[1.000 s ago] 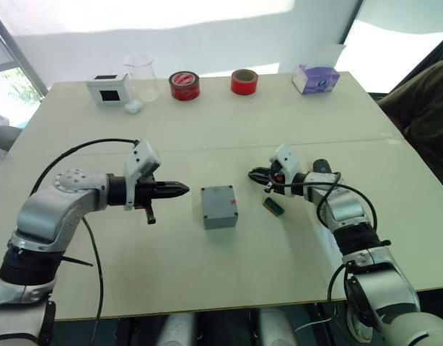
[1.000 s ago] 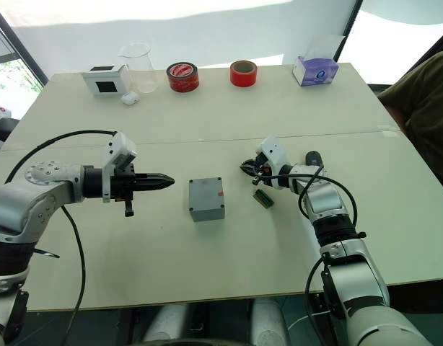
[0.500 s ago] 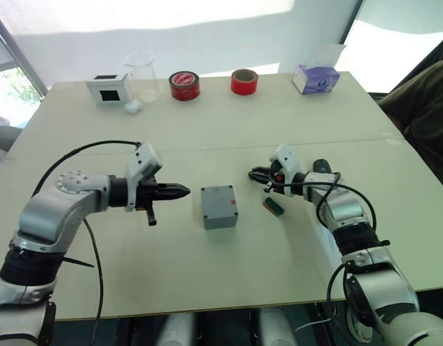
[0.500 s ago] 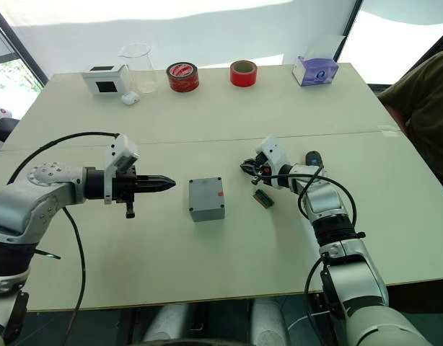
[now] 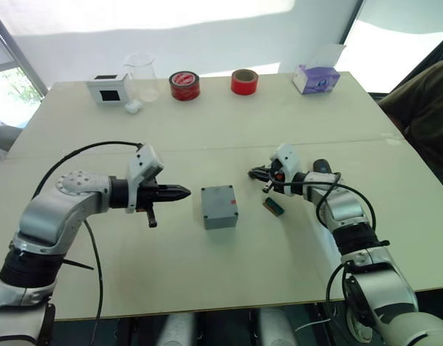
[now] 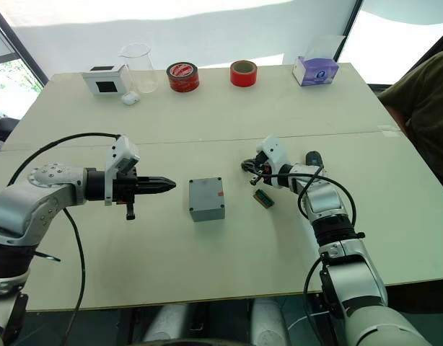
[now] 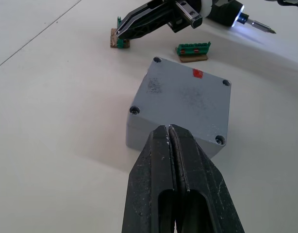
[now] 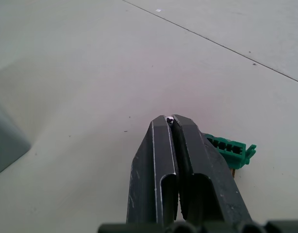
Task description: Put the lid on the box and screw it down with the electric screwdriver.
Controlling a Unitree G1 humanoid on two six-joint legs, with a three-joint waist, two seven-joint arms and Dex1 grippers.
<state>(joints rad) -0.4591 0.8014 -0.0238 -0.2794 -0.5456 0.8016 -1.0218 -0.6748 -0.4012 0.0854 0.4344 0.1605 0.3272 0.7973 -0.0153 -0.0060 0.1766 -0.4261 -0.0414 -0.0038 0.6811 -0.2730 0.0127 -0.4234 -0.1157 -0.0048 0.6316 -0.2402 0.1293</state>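
I see the box (image 5: 219, 206) in the middle of the table (image 5: 207, 137), flat on its back, a little below the centre of the head view. Its top face has a hole in each of the four corners and a small red mark near one edge. I cannot pick out the lid as its own piece, so I think it already sits on the box, but I am not sure. My left gripper (image 5: 180, 192) is to the left of the box, near it but not touching, and points right at it. Its fingers are pressed tight together and hold nothing. My right gripper (image 5: 255, 173) is to the right of the box and a bit higher in the frame. Its fingers are closed too. There is a tiny speck at their tip, and I cannot tell what it is. A small green plug piece (image 5: 273, 206) lies just beside that gripper. The electric screwdriver (image 7: 239, 17) lies on the table behind my right gripper, with its little light on. I think the job now is to take the tiny thing at my right fingertips to the box. To do it well, I should keep the right fingers closed on the way so it does not drop. I should keep clear of the green piece. Then my left fingers can open and hold the box by its sides, so it does not spin when the bit goes into a corner hole.
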